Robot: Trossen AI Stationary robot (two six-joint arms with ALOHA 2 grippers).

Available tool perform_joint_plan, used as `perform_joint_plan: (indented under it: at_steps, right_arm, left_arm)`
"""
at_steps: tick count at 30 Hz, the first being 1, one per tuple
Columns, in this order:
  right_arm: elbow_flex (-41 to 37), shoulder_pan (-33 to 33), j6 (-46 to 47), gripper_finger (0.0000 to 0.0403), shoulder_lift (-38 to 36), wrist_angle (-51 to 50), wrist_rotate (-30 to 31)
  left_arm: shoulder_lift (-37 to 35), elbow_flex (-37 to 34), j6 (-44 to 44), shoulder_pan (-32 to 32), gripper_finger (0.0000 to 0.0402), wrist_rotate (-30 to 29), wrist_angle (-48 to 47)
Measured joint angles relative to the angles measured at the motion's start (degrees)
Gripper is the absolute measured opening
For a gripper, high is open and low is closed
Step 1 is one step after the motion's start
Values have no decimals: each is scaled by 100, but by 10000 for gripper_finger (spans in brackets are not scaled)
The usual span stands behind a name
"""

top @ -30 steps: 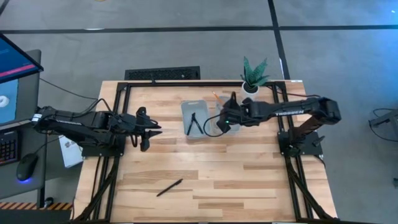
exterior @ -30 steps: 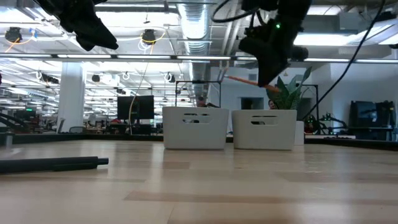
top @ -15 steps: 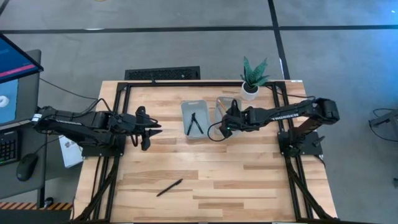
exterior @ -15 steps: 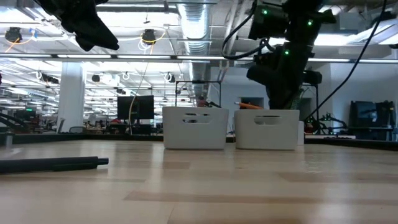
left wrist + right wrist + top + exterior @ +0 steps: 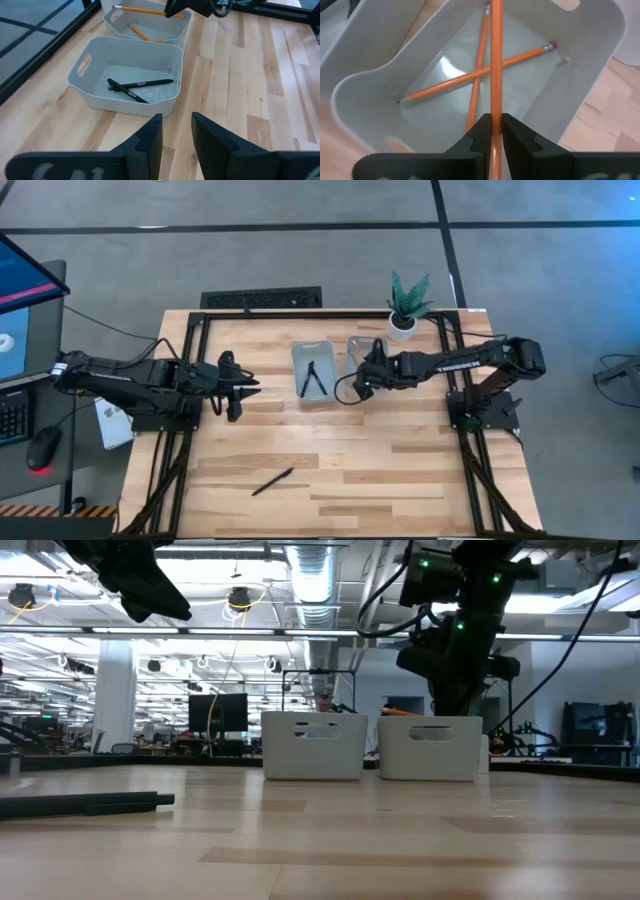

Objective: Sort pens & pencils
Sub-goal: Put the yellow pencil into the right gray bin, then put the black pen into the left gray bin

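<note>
My right gripper (image 5: 494,120) (image 5: 365,376) is shut on an orange pencil (image 5: 495,60) over the right grey tray (image 5: 352,344). Two more pencils (image 5: 475,75) lie crossed on that tray's floor. The left grey tray (image 5: 298,352) (image 5: 95,50) holds two black pens (image 5: 140,86). A third black pen (image 5: 272,481) (image 5: 85,803) lies flat on the wood near the table's near edge. My left gripper (image 5: 176,145) (image 5: 235,388) hangs open above the table, left of the trays. My right gripper pinches the orange pencil's shaft (image 5: 495,102) between its two fingers, toward the end away from the eraser (image 5: 114,6). The fingers come from above, pointing down and lying across the pencil. The pencil is lifted clear and lies about level at the height of the tray's rim (image 5: 400,711).
A small potted plant (image 5: 408,305) stands at the table's far edge, just behind the right tray. Black frame rails (image 5: 190,360) run along the table's left and right sides. Bare wood (image 5: 380,470) stretches between the trays and the near edge.
My right gripper has come down over the right tray with the pencil. The pencil, held higher and tilted a second ago, now lies about level at the tray's rim. My left arm has kept still.
</note>
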Motion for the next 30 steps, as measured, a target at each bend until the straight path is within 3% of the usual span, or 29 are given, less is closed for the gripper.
perform_joint_plan:
  at_steps: [23, 30]
  right_arm:
    - [2, -190, -156, 88, 0, -2, -178]
    - [264, -190, -722, 88, -44, -5, -170]
  left_arm:
    - [2, 0, -117, -1, 93, -69, -7]
    - [3, 0, -147, 0, 93, -151, -37]
